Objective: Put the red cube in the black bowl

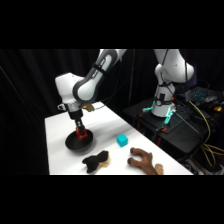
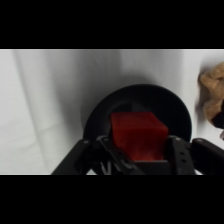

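Hand [image 2: 137, 159] pinching red cube [image 2: 138, 134] by opposite flat faces, directly over black bowl [image 2: 100, 112] on white bench [image 1: 60, 125]. Probably light, rigid, smooth-sided, so best gripped squarely across the faces. Beyond: teal cube [image 1: 122, 140], unused.

The cube [image 2: 137, 136] is solid red-orange, the bowl [image 2: 177, 107] under it matte black, and the table [image 1: 107, 125] plain white. The arm [image 1: 92, 80] is white with dark grey joints, and the gripper [image 1: 80, 132] is black. Another cube [image 1: 121, 140] is teal, a lumpy plush [image 1: 96, 161] is black, and a second plush [image 1: 145, 160] is brown.
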Robot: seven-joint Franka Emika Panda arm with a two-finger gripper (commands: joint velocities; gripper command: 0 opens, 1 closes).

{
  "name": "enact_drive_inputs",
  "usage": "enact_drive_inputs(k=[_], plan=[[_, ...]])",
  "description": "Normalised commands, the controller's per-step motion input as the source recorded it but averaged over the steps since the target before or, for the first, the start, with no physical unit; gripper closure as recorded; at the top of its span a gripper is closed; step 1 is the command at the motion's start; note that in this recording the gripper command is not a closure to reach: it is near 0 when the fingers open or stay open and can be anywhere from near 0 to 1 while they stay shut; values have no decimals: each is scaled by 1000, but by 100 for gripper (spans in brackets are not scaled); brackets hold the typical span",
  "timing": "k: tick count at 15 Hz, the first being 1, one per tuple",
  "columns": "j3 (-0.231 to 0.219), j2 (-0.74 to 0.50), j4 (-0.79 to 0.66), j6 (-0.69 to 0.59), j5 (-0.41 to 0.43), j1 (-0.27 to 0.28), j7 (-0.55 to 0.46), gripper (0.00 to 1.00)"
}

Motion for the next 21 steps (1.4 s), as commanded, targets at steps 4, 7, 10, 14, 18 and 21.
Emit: enact_drive_inputs(k=[4,7,10,14,18,21], plan=[[54,-47,56,26,45,-45,-19,0],[21,-270,-161,38,-13,8,18,0],[-18,-489,-305,-67,-70,84,117,0],[-46,-724,-371,-283,-125,150,204,0],[-105,-523,-134,-519,-239,190,351,0],[-91,-207,67,-492,-210,122,262,0]])
